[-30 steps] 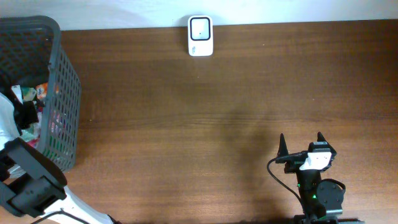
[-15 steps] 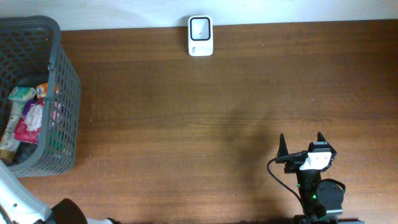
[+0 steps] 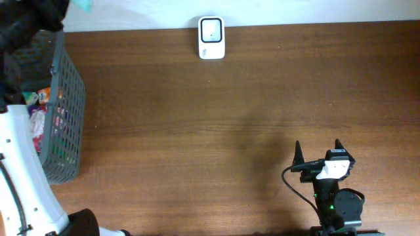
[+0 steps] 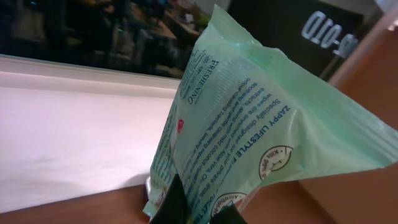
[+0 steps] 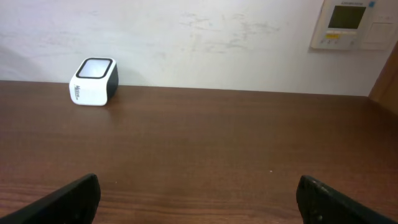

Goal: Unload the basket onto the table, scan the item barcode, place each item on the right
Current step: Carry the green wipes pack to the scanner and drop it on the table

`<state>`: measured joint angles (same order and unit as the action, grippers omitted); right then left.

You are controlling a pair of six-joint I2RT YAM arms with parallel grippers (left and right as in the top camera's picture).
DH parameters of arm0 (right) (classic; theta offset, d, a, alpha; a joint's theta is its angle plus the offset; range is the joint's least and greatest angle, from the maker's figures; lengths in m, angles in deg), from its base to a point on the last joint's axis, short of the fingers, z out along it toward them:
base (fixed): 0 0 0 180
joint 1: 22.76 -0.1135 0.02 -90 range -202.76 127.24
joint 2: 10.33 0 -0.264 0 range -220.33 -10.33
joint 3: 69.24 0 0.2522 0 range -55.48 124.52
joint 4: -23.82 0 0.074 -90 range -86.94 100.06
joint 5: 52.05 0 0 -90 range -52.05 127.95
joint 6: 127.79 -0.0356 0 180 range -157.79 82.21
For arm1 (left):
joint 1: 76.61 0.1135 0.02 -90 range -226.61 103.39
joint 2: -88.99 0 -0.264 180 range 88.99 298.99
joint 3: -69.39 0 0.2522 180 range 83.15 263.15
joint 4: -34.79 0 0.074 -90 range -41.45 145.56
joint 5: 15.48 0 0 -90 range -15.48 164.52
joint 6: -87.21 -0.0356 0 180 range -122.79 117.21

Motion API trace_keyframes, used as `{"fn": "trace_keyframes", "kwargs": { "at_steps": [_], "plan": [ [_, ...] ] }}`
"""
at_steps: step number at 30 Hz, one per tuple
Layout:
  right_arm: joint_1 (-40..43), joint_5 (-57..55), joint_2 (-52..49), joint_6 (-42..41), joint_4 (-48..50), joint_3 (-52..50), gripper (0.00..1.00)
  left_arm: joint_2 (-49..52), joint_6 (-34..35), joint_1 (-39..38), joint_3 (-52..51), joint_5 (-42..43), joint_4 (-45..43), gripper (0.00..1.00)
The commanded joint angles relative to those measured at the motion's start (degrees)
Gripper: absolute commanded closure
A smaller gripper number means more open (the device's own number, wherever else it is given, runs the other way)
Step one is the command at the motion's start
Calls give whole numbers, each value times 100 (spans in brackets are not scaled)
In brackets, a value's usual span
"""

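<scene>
The left fingers (image 4: pixel 171 202) pinch a green wipes pack (image 4: pixel 249 124), held up well left of the scanner (image 3: pixel 211 38). The right fingers (image 3: pixel 297 154) stand spread over the bench (image 3: pixel 197 131), well apart from the scanner.

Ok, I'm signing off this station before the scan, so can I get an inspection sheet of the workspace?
Surface: table, brown wood grain.
Job's things: white barcode scanner at the far edge; green wipes pack held up; grey basket on the left, colourful packets inside.
Clutter: nothing seen.
Grippers: left gripper shut on the wipes pack; right gripper open, empty, low over the table.
Cables: black cable looping beside the right arm.
Surroundings: white wall with a control panel.
</scene>
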<state>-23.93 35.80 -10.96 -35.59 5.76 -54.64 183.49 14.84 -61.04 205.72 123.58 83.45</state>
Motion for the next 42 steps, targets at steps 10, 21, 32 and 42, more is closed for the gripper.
{"fn": "trace_keyframes", "kwargs": {
  "at_steps": [10,21,32,42],
  "plan": [
    [-31,-68,42,39,-15,-52,1,-24,-710,-2017,48,-2223,905,100],
    [-31,-68,42,39,-13,-52,1,988,-634,-3462,-496,-5040,3158,100],
    [-31,-68,44,39,-15,-52,1,2892,870,-3648,-1281,-6535,3388,55],
    [-31,-68,42,39,-15,-52,1,2599,-173,-2820,2267,-6540,3536,24]
  ]
}}
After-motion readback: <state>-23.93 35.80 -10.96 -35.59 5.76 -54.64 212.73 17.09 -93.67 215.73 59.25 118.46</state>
